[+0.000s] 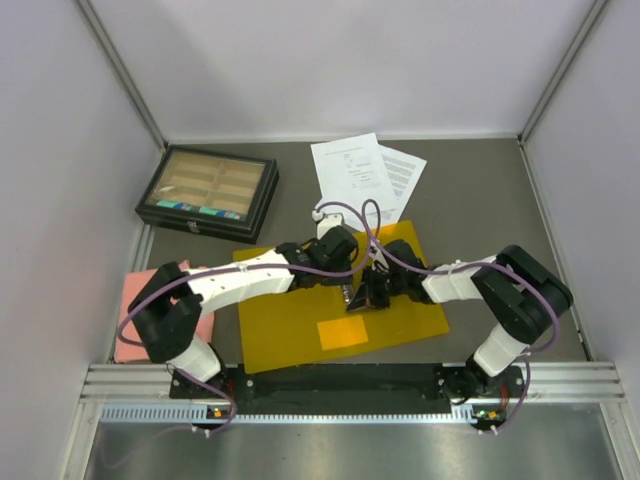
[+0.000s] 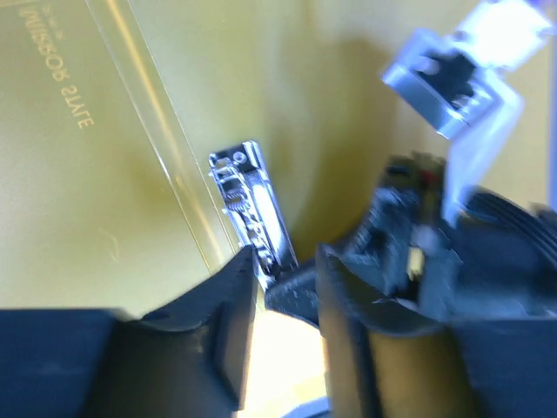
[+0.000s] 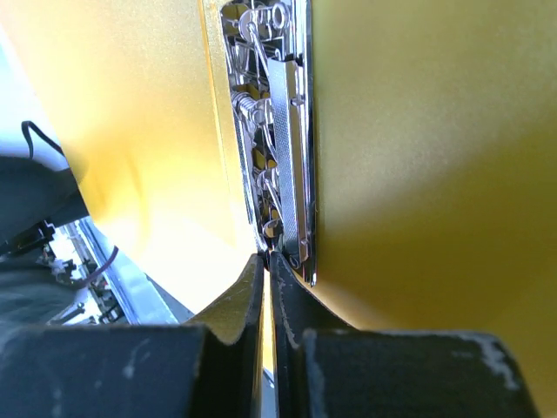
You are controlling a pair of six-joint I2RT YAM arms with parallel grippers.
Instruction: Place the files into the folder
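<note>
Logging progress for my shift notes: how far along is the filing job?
Done: the folder lies open. In hand: the left claw hovers above the metal clip, and the right claw sits shut at it. Left: the paper sheets lie beyond the folder, none filed yet.

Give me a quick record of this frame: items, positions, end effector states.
folder: lies open, table centre
clip: inside folder, at its middle
files: on table behind folder, outside it
left end effector: open, above clip
right end effector: shut at clip's end
box: far left
pink pad: left edge, beside left arm
</note>
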